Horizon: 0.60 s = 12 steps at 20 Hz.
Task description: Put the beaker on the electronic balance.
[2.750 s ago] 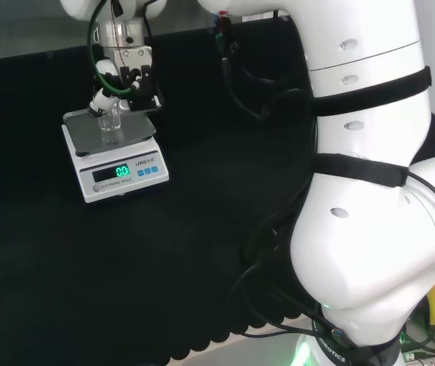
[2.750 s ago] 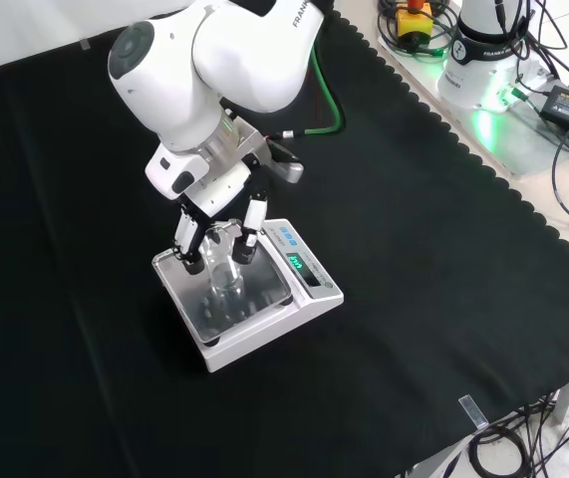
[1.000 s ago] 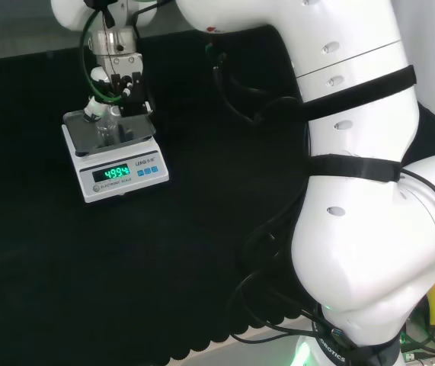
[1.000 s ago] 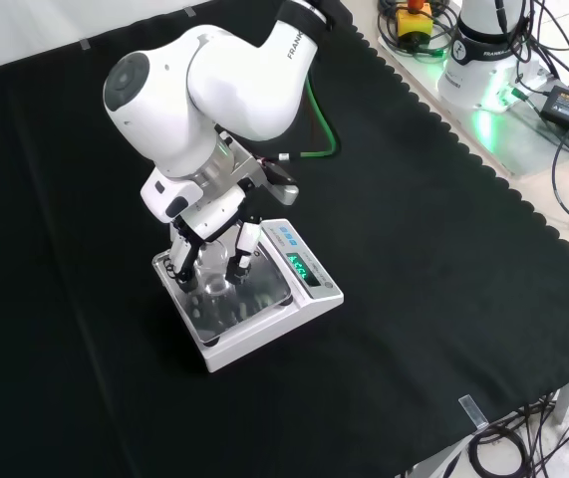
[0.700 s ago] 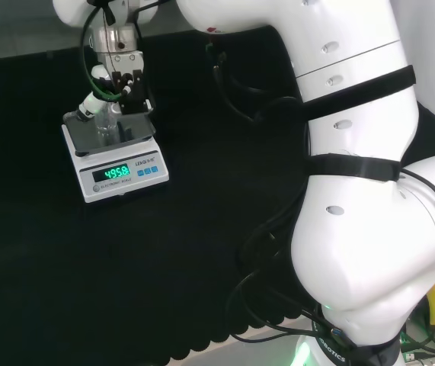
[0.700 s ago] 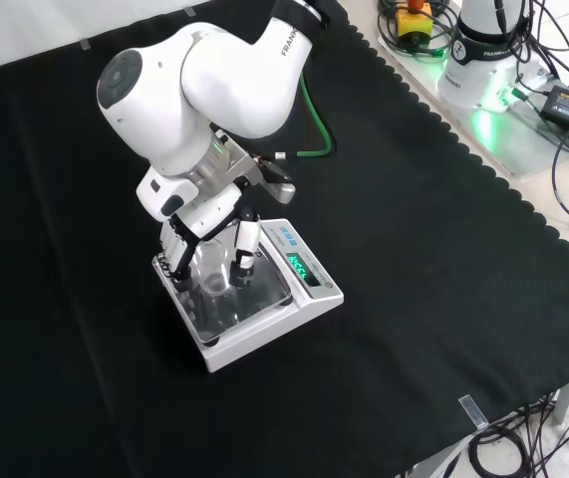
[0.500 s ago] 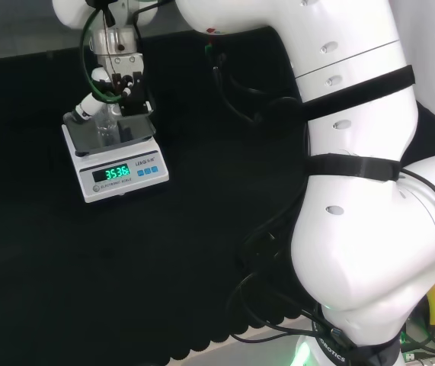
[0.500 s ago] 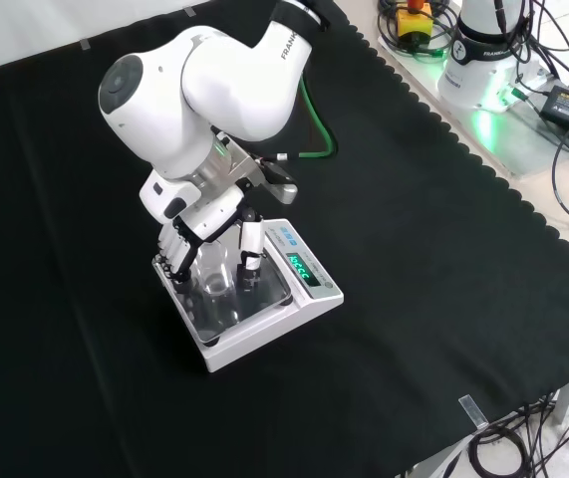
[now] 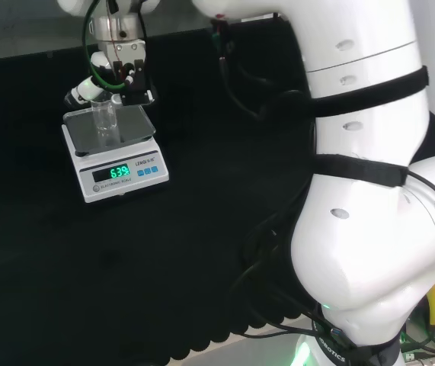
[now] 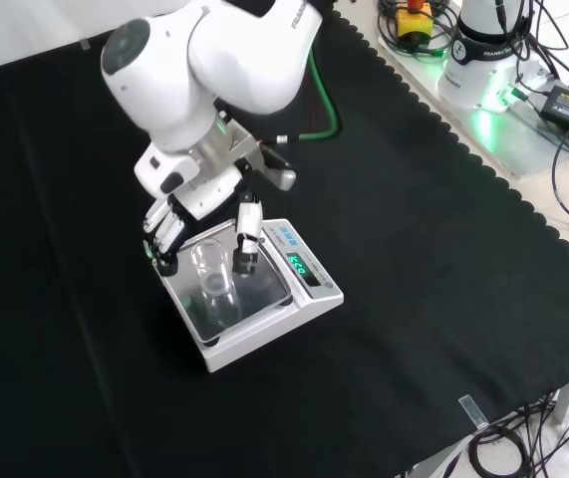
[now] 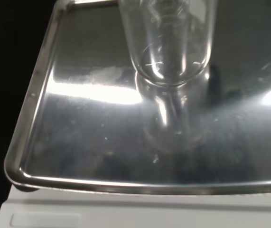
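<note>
Beaker (image 10: 213, 273) of clear glass stands upright on the steel pan of the electronic balance (image 10: 264, 319), which sits on the black-clothed table (image 10: 414, 299). In the front view its rim and walls are faint against the shiny pan, and what it holds, if anything, cannot be made out. The robot hand (image 10: 196, 221) hangs just above and behind it, fingers spread to either side of the glass and apart from it (the palm is partly covered by the arm's big white link). In the head view the robot hand (image 9: 109, 79) sits at the balance's far edge, with the beaker (image 9: 103, 120) below it. From the wrist, the beaker (image 11: 168, 42) is cut off at the rim, its base mirrored in the pan (image 11: 78, 142).
</note>
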{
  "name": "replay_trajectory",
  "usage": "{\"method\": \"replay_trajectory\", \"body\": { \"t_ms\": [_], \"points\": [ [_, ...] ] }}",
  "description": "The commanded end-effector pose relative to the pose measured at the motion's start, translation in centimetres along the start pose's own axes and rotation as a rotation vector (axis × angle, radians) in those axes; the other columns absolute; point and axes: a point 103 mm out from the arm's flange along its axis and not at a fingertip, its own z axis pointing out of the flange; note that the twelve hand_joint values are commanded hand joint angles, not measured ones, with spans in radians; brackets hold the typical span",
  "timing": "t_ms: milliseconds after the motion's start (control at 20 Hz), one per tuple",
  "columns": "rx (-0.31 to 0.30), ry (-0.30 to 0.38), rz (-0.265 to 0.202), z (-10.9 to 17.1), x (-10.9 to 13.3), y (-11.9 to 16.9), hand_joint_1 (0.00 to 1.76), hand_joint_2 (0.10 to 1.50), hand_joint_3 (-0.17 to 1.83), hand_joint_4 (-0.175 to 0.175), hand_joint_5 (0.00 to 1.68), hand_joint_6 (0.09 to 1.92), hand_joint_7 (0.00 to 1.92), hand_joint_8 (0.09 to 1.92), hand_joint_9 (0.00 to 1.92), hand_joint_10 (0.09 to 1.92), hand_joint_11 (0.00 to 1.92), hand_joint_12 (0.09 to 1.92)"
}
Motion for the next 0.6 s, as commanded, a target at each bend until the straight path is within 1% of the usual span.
{"method": "replay_trajectory", "body": {
  "t_ms": [50,150,400,600],
  "points": [
    [-0.095,-0.019,0.025,-3.8,-2.7,-5.1,0.43,0.85,-0.1,-0.072,0.34,0.44,0.31,0.85,0.2,0.91,0.36,1.42],
    [-0.108,-0.035,0.041,-4.4,-3.4,-6.6,0.44,0.85,-0.1,-0.073,0.34,0.43,0.32,0.84,0.22,0.9,0.38,1.41],
    [-0.127,-0.031,0.069,-5.2,-5.3,-10.1,0.45,0.86,-0.09,-0.075,0.36,0.43,0.33,0.84,0.25,0.89,0.41,1.39],
    [-0.124,-0.039,0.082,-5.0,-6.1,-11.2,0.46,0.86,-0.08,-0.076,0.37,0.42,0.34,0.84,0.28,0.87,0.44,1.38]
  ]
}}
